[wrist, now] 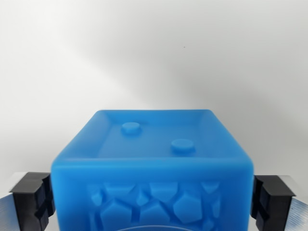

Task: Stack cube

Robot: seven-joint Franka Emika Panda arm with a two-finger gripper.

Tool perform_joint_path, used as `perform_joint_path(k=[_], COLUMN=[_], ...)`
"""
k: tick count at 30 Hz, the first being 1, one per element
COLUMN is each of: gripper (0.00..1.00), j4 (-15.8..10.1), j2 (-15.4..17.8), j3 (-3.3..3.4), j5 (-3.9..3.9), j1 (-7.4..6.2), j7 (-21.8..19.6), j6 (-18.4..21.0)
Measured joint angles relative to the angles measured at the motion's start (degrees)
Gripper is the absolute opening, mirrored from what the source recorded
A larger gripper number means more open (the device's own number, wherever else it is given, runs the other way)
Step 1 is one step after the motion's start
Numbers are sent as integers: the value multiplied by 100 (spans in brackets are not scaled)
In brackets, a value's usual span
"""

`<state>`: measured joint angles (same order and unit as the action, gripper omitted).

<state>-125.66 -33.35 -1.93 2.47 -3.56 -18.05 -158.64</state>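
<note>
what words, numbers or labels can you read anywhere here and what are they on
None: no readable text shows in the wrist view.
The blue cube carries no letters or numbers, only two round studs in its sunken top and a raised cracked-stone pattern on its front face.
The black pads of the tool are unmarked.
The white surface behind is blank.

Wrist camera looks along the gripper (153, 202), very close to the blue cube (153, 163).
</note>
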Motion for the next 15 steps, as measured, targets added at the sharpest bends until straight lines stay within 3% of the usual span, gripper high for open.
perform_joint_path(k=[1,15], gripper=[0,0], j4=[2,6], j2=[-1,-1], j3=[1,2], j5=[0,0], j1=[-1,-1], j7=[0,0], j6=[0,-1])
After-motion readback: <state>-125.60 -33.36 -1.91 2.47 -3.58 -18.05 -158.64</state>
